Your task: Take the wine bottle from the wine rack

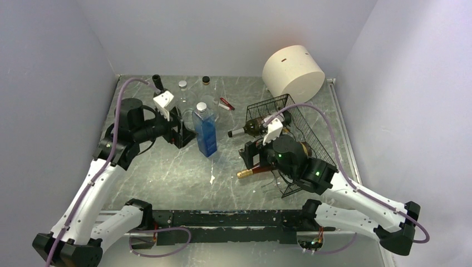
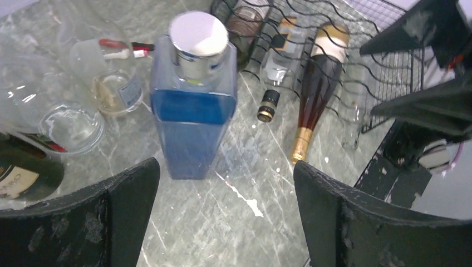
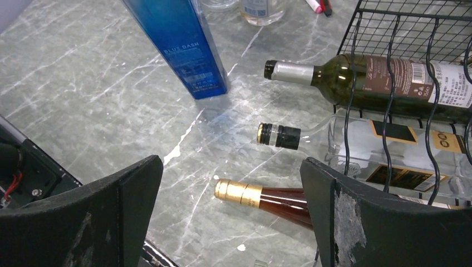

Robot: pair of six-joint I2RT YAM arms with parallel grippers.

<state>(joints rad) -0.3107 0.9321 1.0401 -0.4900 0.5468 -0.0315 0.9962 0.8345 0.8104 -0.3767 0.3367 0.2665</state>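
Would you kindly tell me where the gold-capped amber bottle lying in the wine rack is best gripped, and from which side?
Probably the amber bottle's neck, which juts out of the wine rack; come from above with jaws straddling it, since wavy wires cross the body.

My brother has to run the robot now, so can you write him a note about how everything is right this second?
The left gripper is open and empty, facing the blue bottle standing on the table.
The right gripper is open and empty, hovering by the necks poking out of the wine rack.
The green bottle, clear bottle and brown bottle all lie in the rack.
Done: nothing taken out yet.
Left: grab one bottle by its neck, probably with the right gripper, and pull it off the rack.
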